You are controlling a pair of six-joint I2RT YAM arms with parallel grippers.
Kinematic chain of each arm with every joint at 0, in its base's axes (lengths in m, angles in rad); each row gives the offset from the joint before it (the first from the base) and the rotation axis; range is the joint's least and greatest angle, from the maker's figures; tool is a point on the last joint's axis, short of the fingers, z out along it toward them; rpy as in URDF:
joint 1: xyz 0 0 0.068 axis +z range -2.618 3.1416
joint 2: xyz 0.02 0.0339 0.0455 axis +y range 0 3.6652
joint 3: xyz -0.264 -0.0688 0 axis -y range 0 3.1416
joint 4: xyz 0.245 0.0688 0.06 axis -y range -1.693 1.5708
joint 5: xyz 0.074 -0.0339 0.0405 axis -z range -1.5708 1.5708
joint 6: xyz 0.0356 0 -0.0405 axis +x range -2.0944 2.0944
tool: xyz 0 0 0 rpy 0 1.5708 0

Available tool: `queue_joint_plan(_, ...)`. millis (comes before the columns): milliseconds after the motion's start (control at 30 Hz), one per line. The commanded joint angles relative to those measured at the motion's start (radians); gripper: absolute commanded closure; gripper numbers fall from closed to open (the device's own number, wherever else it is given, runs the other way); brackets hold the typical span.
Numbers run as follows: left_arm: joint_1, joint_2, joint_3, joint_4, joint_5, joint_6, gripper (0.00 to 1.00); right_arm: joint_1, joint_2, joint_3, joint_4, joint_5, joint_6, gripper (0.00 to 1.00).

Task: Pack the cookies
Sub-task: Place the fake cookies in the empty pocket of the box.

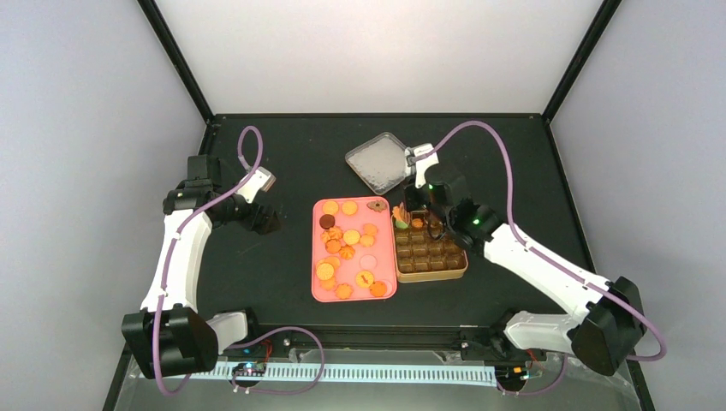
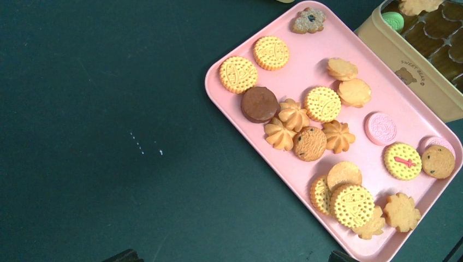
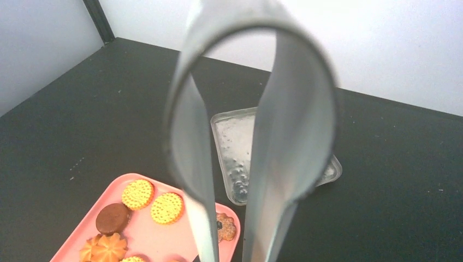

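1. The cookies [image 2: 309,143] lie mostly loose on a pink tray [image 2: 306,54] in the middle of the black tabletop [image 2: 109,109]. Among them are golden rounds with patterned faces, swirled rosettes, a dark chocolate round [image 2: 259,103], a pale pink one [image 2: 380,128] and a brown flower shape [image 2: 308,20] at the tray's far corner.
2. Some cookies touch or overlap, as in the cluster around the chocolate round and the stack near the tray's near end.
3. Just beside the tray's right edge stands a tan tin [image 2: 407,76] divided into brown compartments. A green cookie [image 2: 393,21] sits in a compartment at the tin's far left corner, with a golden one close by.
4. A shallow silvery lid [image 1: 377,161] lies flat on the tabletop beyond the tray and tin, apart from both.
5. The left end effector [image 2: 232,256] hovers over the tabletop to the left of the tray. Its fingers are spread wide with nothing between them (only their dark tips show at the bottom of its wrist view).
6. The right end effector [image 1: 417,205] is above the far end of the tin and grips the metal tongs [image 3: 292,136]. The tongs' looped end rises right in front of the wrist camera, and the two blades run down towards each other and out of the picture.
7. The tips of the tongs cannot be made out, so whether they hold a cookie cannot be told.
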Motion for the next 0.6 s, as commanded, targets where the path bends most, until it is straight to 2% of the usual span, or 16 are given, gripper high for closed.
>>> queue_joint_plan(0, 0.008, -0.004, 0.033, -0.016, 0.01, 0.007, 0.09, -0.004, -0.022, -0.023, 0.003, -0.027, -0.019, 0.99)
queue_joint_plan(567, 0.009, 0.0, 0.036, -0.02, 0.014, 0.01, 0.09, -0.004, 0.011, -0.021, -0.068, -0.038, -0.046, 0.99)
